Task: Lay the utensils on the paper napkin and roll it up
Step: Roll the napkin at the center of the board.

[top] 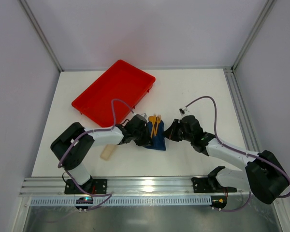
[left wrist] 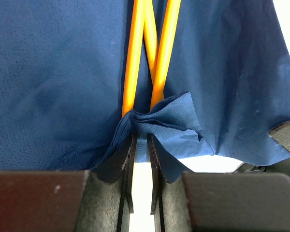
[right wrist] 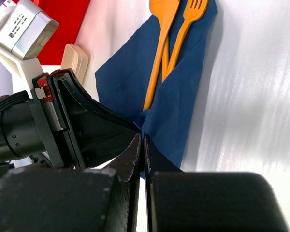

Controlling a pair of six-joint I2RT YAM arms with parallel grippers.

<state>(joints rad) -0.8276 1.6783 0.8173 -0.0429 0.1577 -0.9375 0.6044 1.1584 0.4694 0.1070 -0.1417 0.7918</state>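
Note:
The navy paper napkin (top: 158,141) lies mid-table between my two grippers, with the orange utensils (top: 155,123) on it, heads pointing away. In the left wrist view, crossed orange handles (left wrist: 157,58) end just before my left gripper (left wrist: 141,145), whose narrow jaws pinch a bunched fold of the napkin (left wrist: 53,72). The right wrist view shows a fork (right wrist: 186,29) and a second utensil (right wrist: 162,29) on the napkin (right wrist: 125,82). My right gripper (right wrist: 144,140) is shut at the napkin's right edge, close beside the left gripper (top: 146,133). From above, the right gripper (top: 169,135) sits at the napkin's right side.
A red tray (top: 99,96) lies at the back left, tilted diagonally. A pale beige flat strip (top: 108,152) rests on the table beside the left arm. Frame walls bound the table at left, right and rear.

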